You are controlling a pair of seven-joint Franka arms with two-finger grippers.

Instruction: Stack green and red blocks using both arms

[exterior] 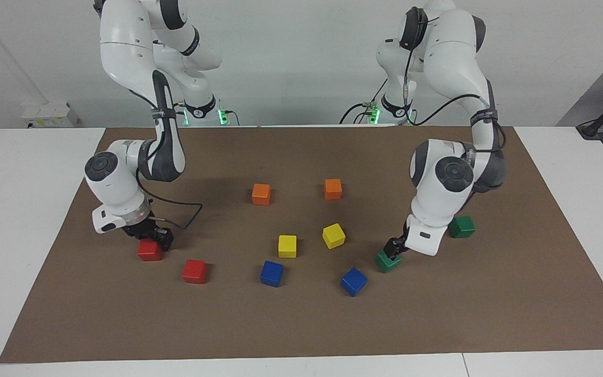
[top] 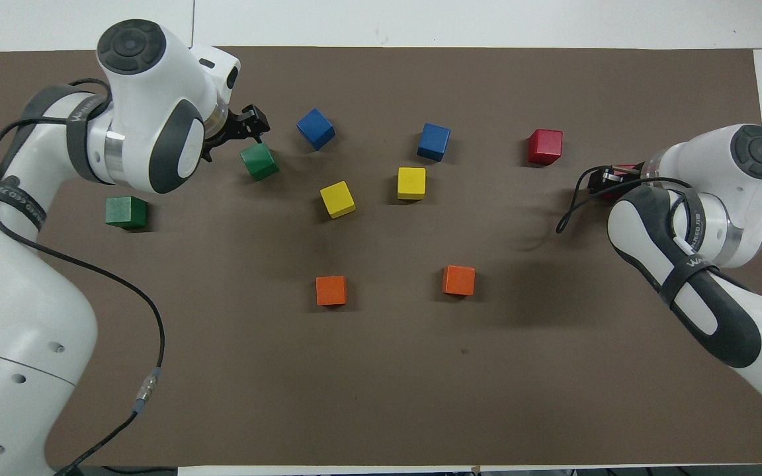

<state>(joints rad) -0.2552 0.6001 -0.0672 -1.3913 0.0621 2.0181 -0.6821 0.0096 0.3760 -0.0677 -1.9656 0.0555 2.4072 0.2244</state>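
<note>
One green block (exterior: 388,262) (top: 260,161) lies on the brown mat (exterior: 301,324). My left gripper (exterior: 394,248) (top: 249,125) hovers just over it, open and empty. The second green block (exterior: 461,226) (top: 126,212) lies nearer to the robots, toward the left arm's end. My right gripper (exterior: 154,238) (top: 609,180) is low on top of a red block (exterior: 149,251), which rests on the mat. In the overhead view only a sliver of this red block (top: 626,169) shows under the hand. The second red block (exterior: 194,271) (top: 545,146) lies free beside it, farther from the robots.
Two blue cubes (exterior: 271,273) (exterior: 354,281), two yellow cubes (exterior: 287,246) (exterior: 333,235) and two orange cubes (exterior: 261,194) (exterior: 333,189) are spread over the middle of the mat between the two arms. White table (exterior: 19,235) surrounds the mat.
</note>
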